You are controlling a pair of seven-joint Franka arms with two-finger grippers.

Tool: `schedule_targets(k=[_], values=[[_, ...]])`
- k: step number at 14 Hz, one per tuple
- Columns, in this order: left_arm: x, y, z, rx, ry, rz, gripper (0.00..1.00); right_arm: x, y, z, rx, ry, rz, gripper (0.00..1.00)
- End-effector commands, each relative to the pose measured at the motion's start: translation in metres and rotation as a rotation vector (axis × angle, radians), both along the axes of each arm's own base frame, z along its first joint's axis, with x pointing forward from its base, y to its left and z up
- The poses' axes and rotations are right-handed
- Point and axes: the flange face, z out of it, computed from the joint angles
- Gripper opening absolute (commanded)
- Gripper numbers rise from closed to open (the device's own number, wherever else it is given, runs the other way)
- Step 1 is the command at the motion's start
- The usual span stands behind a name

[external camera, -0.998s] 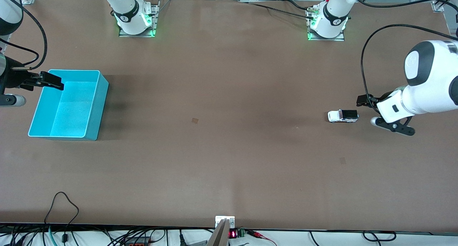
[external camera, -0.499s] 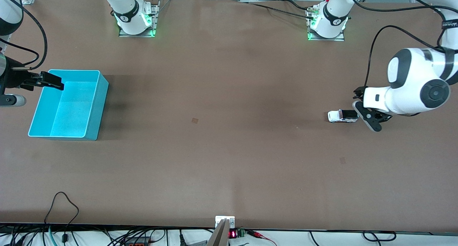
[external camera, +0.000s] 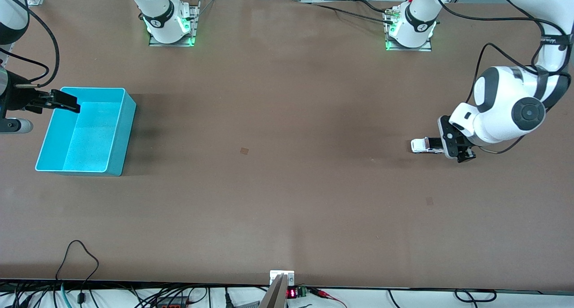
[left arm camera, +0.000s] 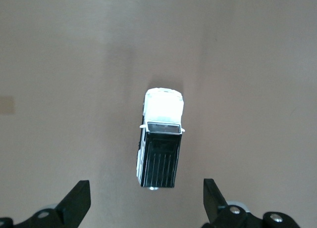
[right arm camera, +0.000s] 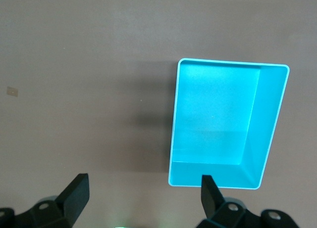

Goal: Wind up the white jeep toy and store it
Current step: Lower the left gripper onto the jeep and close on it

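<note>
The white jeep toy [external camera: 428,145] stands on the brown table near the left arm's end, black roof up. My left gripper [external camera: 456,145] is open and empty, low over the table at the jeep's rear end. In the left wrist view the jeep [left arm camera: 161,139] lies between the lines of the two spread fingers [left arm camera: 77,203], with its rear just ahead of the gripper [left arm camera: 144,201]. My right gripper [external camera: 66,102] is open and empty, waiting over the rim of the cyan bin [external camera: 128,128] at the right arm's end. The empty bin [right arm camera: 218,178] also shows ahead of the right gripper [right arm camera: 142,191].
Two small tan patches [external camera: 244,150] [external camera: 429,201] mark the table. The arm bases [external camera: 169,23] [external camera: 409,28] stand along the edge farthest from the front camera. Cables [external camera: 80,254] hang at the nearest edge.
My left arm has come down and turned its wrist, bringing the open gripper up to the jeep's rear. The jeep, bin and right arm have not moved.
</note>
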Motion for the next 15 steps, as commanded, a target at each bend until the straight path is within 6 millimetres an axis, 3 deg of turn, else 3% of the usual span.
schedule_targets(k=[1,5,8,11,15], values=[[-0.015,-0.001,-0.017,-0.008,-0.024,-0.096,1.00,-0.007,-0.002,0.004,-0.002,0.001,0.013,1.00],[-0.028,-0.002,-0.036,-0.019,-0.048,-0.153,1.00,-0.007,-0.001,0.004,-0.002,0.001,0.015,1.00],[-0.024,0.001,-0.033,-0.023,-0.076,-0.202,1.00,-0.007,-0.001,0.004,0.001,0.000,0.013,1.00],[-0.028,0.020,-0.045,-0.027,-0.061,-0.164,1.00,-0.007,-0.001,0.004,0.001,0.000,0.013,1.00],[-0.028,0.019,-0.056,-0.030,-0.069,-0.161,1.00,-0.007,-0.001,0.004,0.001,0.000,0.013,1.00]])
